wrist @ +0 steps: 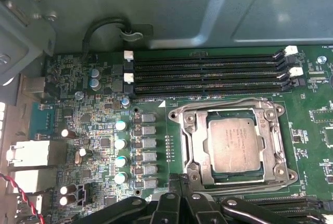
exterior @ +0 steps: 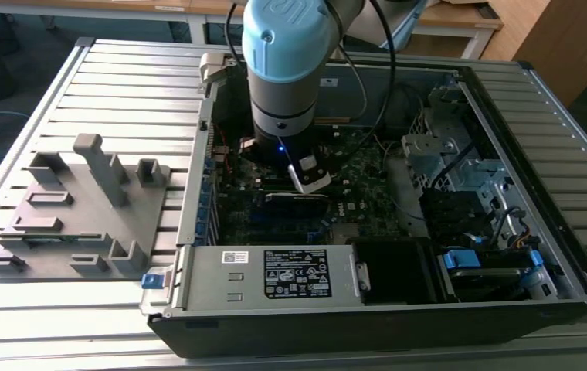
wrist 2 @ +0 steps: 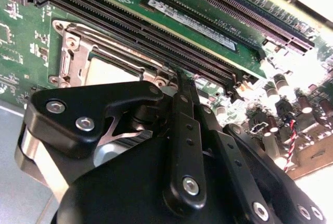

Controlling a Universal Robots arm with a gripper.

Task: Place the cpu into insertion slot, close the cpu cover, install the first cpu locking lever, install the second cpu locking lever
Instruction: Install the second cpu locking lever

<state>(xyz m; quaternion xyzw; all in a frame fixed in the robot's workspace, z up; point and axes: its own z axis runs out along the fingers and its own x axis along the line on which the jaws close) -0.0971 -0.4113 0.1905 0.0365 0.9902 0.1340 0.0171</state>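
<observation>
Hovering at the cover's six o'clock edge, the gripper (wrist 2: 183, 81) has fingers pinched together, empty. The cpu (wrist: 232, 143) sits seated under the cpu cover (wrist: 193, 146); that thin, stiff frame looks best handled by its edge.

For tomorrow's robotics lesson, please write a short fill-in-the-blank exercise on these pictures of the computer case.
1. In the first wrist view, the cpu lies inside the ____ slot.
2. The cpu cover frames the chip; its window leaves the chip's ____ top visible.
3. The motherboard is coloured ____.
4. In the exterior view, the arm reaches down into the open computer ____.

Missing words: insertion; metal; green; case
</observation>
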